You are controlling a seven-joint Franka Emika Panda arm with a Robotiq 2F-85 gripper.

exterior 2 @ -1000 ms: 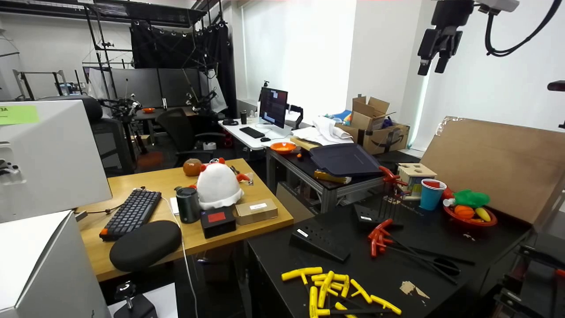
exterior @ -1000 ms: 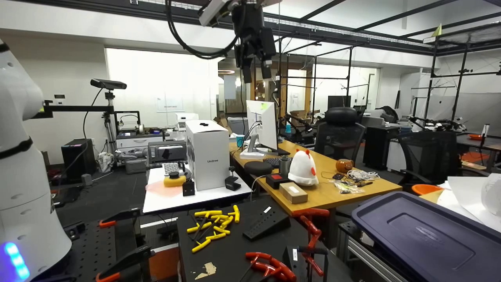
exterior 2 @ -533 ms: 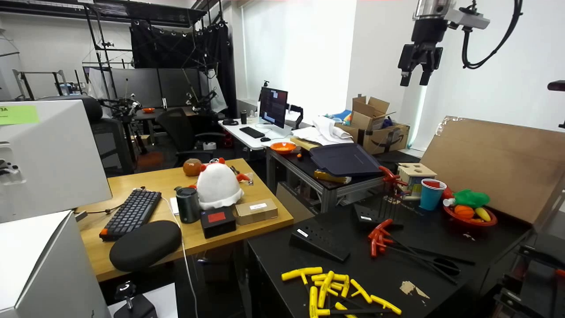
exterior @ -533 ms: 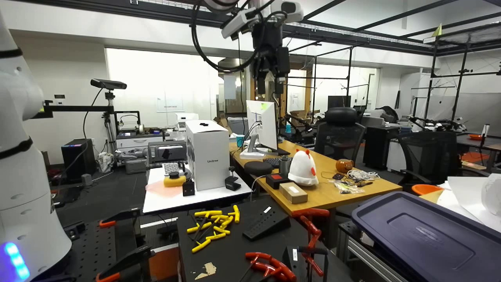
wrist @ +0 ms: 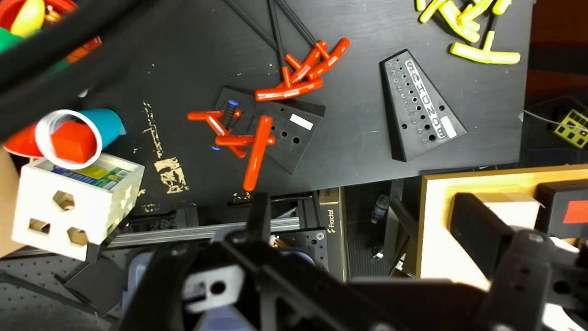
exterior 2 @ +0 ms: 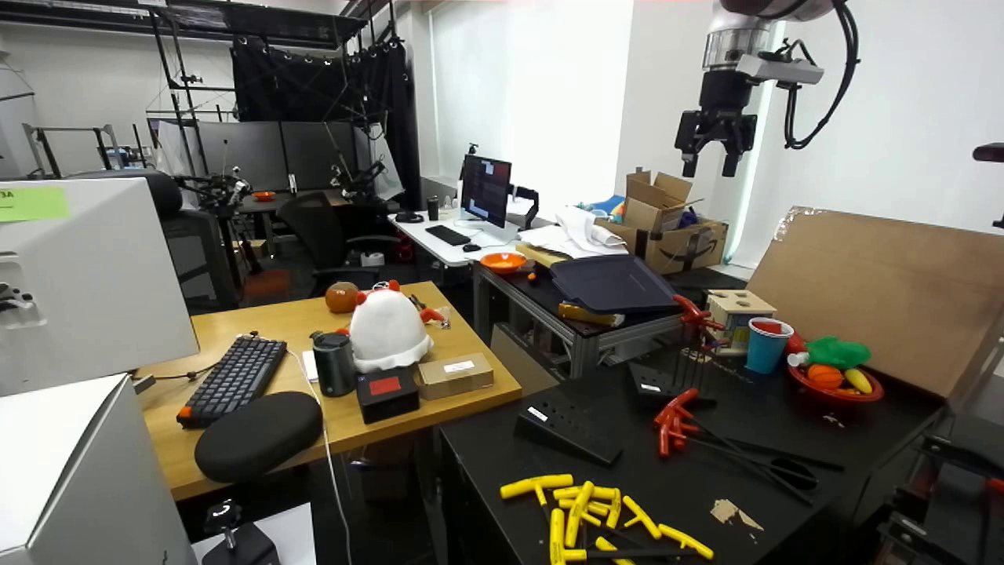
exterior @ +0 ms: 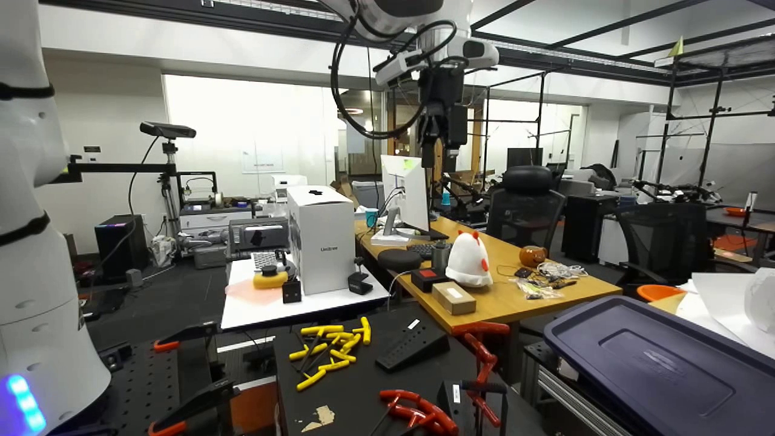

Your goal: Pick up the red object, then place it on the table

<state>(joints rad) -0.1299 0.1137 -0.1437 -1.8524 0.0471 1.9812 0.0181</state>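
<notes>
At the left of an exterior view I have the pale back of a monitor (exterior 2: pixel 90 290) and a white box (exterior 2: pixel 67 463), then the wooden table (exterior 2: pixel 467 337) carrying a dark keyboard (exterior 2: pixel 238 379), a dark mug (exterior 2: pixel 336 365), a white plush toy (exterior 2: pixel 388 329), a black box (exterior 2: pixel 390 406) with a red patch (exterior 2: pixel 384 385) on top and, just beside that, a small cardboard box (exterior 2: pixel 455 378). Right of these comes the black table (exterior 2: pixel 667 486): a wedge holder (exterior 2: pixel 566 435), a loose heap of yellow-handled keys (exterior 2: pixel 580 510) at the near end, then the red-handled keys (exterior 2: pixel 675 408), some lying with crossed shafts, others standing handles-up in a second holder (exterior 2: pixel 647 377). Higher up, my arm (exterior 2: pixel 737 49) hangs with the jaws pointing down, well apart from everything on either table, and they are spread — the wrist view gives me a broad gap between them too. Farther right stands a pale wooden box (exterior 2: pixel 737 318) with holes in its top and, just beside it, an upright blue cup (exterior 2: pixel 765 355) with a red block (exterior 2: pixel 769 327) inside, showing at the mouth. Last come a red bowl (exterior 2: pixel 851 399) of toy fruit (exterior 2: pixel 825 377) and a big brown cardboard sheet (exterior 2: pixel 878 290) tilted behind it. Which of the reds is my red object I cannot tell — the red block in its cup and the red-handled keys are all on the black table, while the black box with the patch sits on the wooden table near by.
</notes>
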